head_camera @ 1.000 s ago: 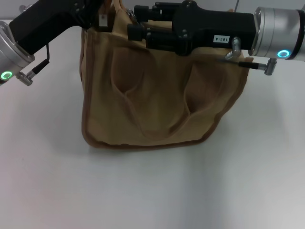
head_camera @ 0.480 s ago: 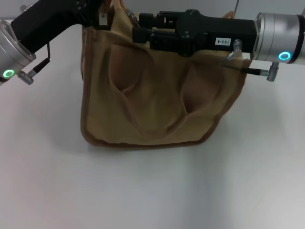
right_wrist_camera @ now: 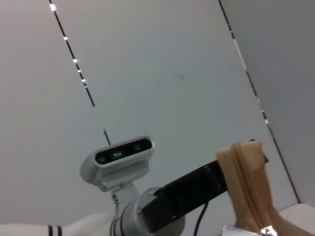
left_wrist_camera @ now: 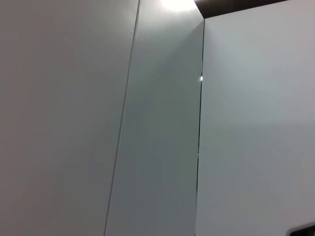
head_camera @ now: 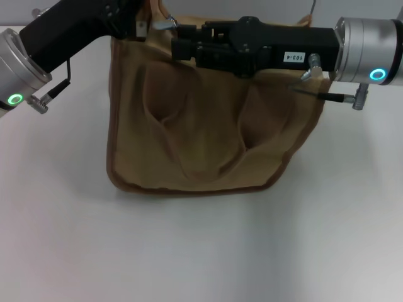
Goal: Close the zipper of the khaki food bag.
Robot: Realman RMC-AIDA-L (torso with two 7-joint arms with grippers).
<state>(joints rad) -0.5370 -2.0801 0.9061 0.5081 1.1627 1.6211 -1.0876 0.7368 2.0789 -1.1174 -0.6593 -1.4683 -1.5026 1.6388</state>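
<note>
Khaki food bag (head_camera: pixel 201 145) upright, both grippers at top

The bag (head_camera: pixel 201 138) is plain khaki with darker brown piping; the table (head_camera: pixel 201 251) is white; both arms are black and silver.

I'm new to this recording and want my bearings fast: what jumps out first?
A boxy khaki canvas food bag with brown piping stands mid-table, a wide carry strap hanging in a loop on its front. The black left gripper is at its top left corner, and the black right gripper reaches across its top edge. In the right wrist view, the khaki zipper line rises upright.
</note>
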